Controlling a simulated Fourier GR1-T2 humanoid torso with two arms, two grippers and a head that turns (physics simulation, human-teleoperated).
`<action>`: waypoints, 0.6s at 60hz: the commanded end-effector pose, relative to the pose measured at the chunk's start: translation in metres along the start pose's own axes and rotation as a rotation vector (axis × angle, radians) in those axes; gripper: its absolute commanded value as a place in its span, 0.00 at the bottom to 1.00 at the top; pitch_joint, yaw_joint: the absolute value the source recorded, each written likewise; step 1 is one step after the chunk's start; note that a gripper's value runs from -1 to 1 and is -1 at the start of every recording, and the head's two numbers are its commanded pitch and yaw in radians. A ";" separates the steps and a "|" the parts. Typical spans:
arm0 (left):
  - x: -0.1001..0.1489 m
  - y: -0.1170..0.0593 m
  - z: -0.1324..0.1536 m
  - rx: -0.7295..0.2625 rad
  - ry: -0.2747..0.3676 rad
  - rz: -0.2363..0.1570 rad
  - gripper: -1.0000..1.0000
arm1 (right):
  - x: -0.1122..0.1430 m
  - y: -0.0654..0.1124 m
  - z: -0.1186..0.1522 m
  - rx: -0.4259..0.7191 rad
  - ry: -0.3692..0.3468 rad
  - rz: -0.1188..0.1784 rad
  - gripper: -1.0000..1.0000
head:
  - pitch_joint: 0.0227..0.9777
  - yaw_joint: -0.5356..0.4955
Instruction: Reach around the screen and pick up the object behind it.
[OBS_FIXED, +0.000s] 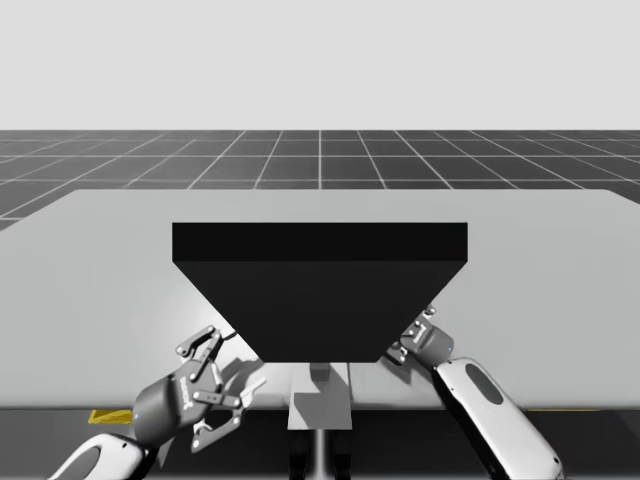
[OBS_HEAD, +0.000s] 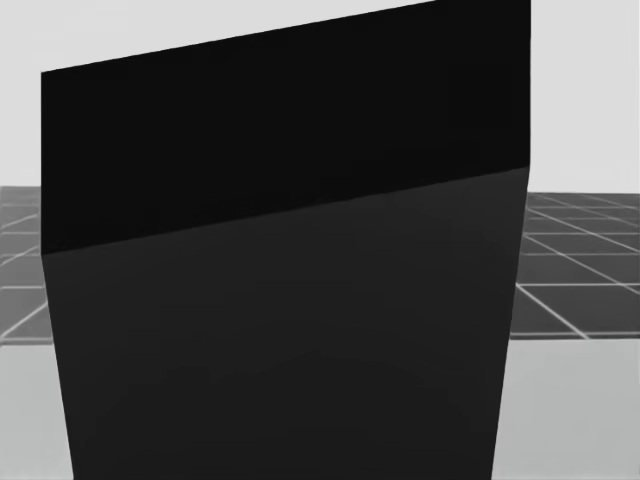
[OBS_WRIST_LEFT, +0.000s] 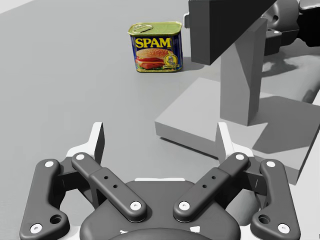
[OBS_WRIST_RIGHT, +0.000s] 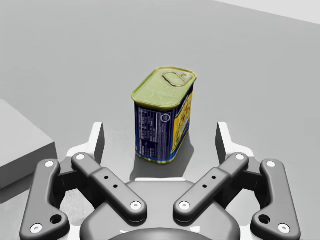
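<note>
A black screen (OBS_FIXED: 320, 280) on a grey post stands at the table's front middle and fills the head view (OBS_HEAD: 285, 260). Behind it stands an upright blue rectangular tin with a yellow lid (OBS_WRIST_RIGHT: 163, 115). My right gripper (OBS_WRIST_RIGHT: 160, 142) is open, and the tin stands ahead of the gap between its fingers (OBS_WRIST_RIGHT: 97, 141). In the left wrist view the same tin (OBS_WRIST_LEFT: 155, 47) stands well ahead of my open left gripper (OBS_WRIST_LEFT: 160, 142), beside the screen's post (OBS_WRIST_LEFT: 242, 75). From above, my left gripper (OBS_FIXED: 205, 385) is at the screen's lower left and my right gripper (OBS_FIXED: 415, 340) at its lower right edge.
The screen's grey base plate (OBS_WRIST_LEFT: 210, 125) lies just ahead of my left gripper, to one side. A corner of that plate (OBS_WRIST_RIGHT: 22, 150) shows beside my right gripper. The grey table (OBS_FIXED: 90, 280) stretches wide on both sides. A yellow strip (OBS_FIXED: 110, 416) lies at the front left edge.
</note>
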 end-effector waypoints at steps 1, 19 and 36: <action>-0.001 -0.005 0.000 -0.015 0.000 -0.006 0.00 | -0.007 -0.002 -0.024 0.006 0.022 -0.013 0.00 | 0.25 0.48; -0.002 -0.008 0.002 -0.019 0.000 -0.012 0.00 | -0.018 -0.011 -0.070 -0.012 0.048 -0.050 0.00 | 0.26 0.47; -0.001 -0.012 0.007 -0.021 -0.006 -0.027 0.00 | -0.032 -0.006 -0.103 -0.056 0.106 -0.079 0.00 | 0.26 0.48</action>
